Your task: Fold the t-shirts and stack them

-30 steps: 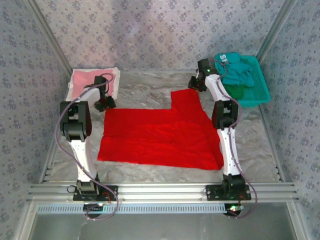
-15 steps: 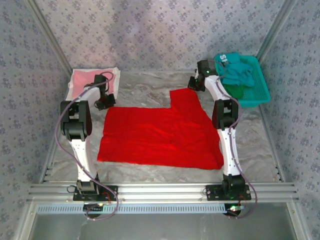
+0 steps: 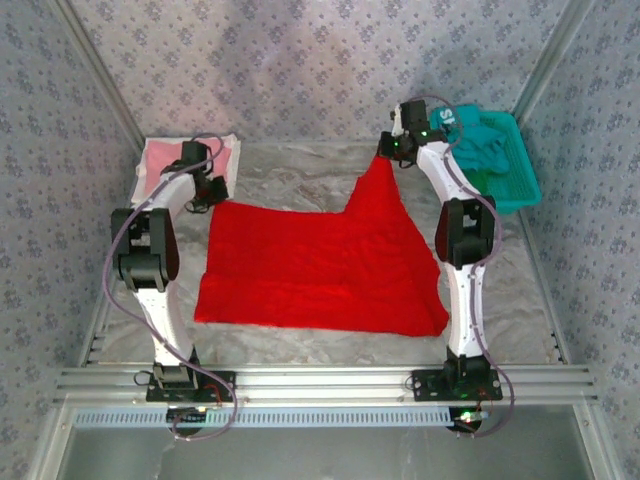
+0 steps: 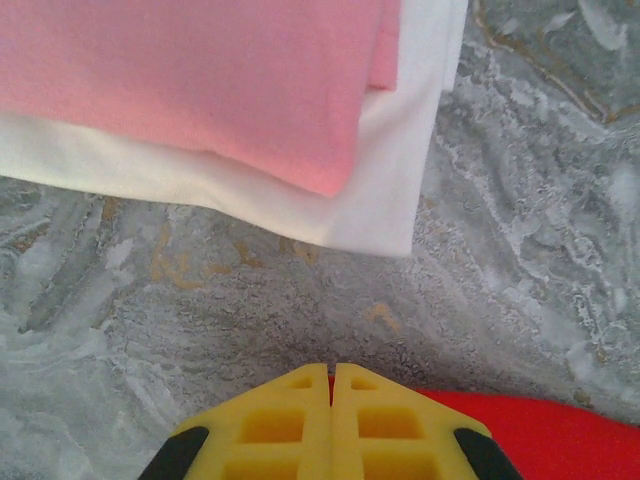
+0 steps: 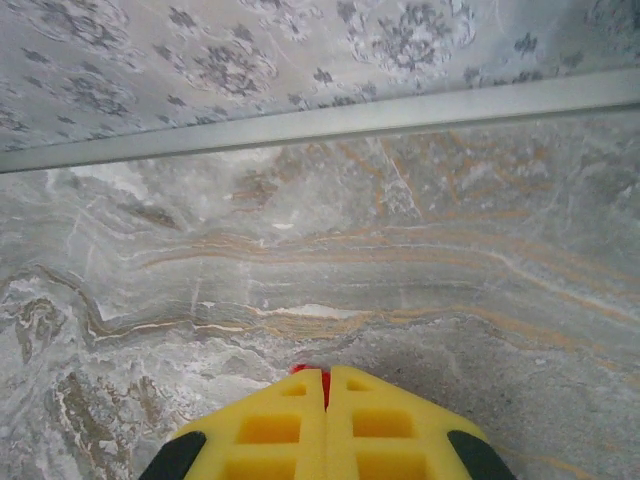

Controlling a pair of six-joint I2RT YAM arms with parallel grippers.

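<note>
The marbled grey tabletop [image 3: 290,175] runs under both of your tools and on past their tips. At the right wrist you see it bare ahead of the fingers, up to a metal rail [image 5: 330,120] at the foot of the patterned wall.

The red t-shirt [image 3: 320,265] is the biggest thing on it. It lies spread flat between your two tools and back toward the arm bases. Its far left corner meets your left tool [image 3: 207,192], and its far right sleeve rises in a taut peak off the tabletop to your right tool [image 3: 386,152].

To the right of the right tool, close by, the teal mesh basket [image 3: 520,185] holds a heap of teal t-shirts [image 3: 480,145].

Ahead of your left tool [image 4: 331,372], a bare strip of marble away, lies the white sheet [image 4: 385,190]. The folded pink t-shirt [image 4: 200,70] rests on top of it, its corner stopping short of the sheet's edge.

Your left tool has its yellow fingers [image 4: 400,425] pressed together. Red cloth comes out from under the right-hand one, so it is clamped on the red t-shirt's corner. Your right tool [image 5: 326,375] is likewise pressed together, with a small tuft of red cloth pinched at the tips, clamped on the raised sleeve.
</note>
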